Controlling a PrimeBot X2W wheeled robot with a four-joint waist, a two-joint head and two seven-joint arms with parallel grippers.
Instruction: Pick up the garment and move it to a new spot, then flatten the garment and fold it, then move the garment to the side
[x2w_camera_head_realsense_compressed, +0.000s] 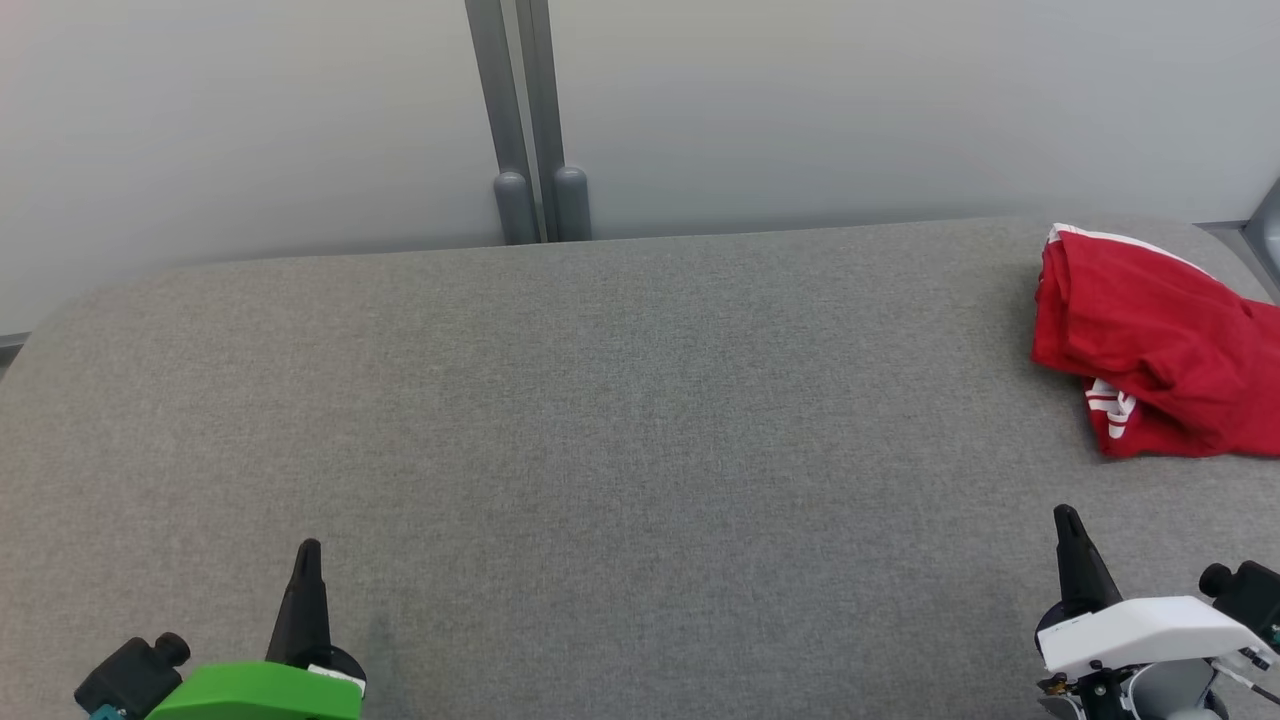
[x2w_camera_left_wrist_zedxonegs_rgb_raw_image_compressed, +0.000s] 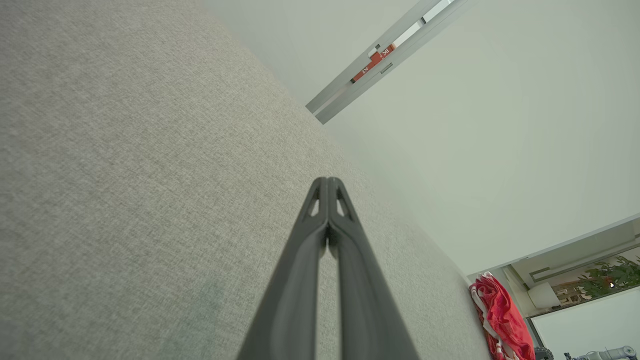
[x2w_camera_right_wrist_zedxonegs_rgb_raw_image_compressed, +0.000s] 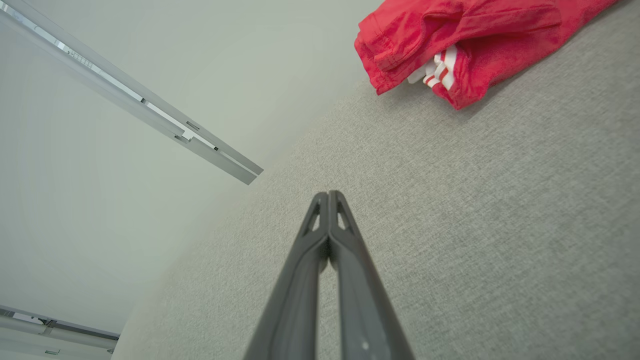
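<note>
Red garment (x2w_camera_head_realsense_compressed: 1150, 340) is bunched at the upper right of the head view, partly cut off by the frame edge, white stripes poking out of the folds. Left end effector (x2w_camera_head_realsense_compressed: 308, 550) lower left, right end effector (x2w_camera_head_realsense_compressed: 1066, 515) lower right, near the cloth but apart. Both pressed together, empty. Likely risk: pinching one loose layer only, so the rest drags or slides off the grey bench (x2w_camera_head_realsense_compressed: 600, 400) corner close by.

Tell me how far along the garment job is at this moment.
Done: nothing that shows. The red garment with white stripes lies rumpled at the far right of the grey fabric surface, neither flat nor neatly folded. In hand: nothing. The left gripper and right gripper are shut, empty and apart from it. Left, probably: picking up, moving, flattening, folding, setting aside.
</note>
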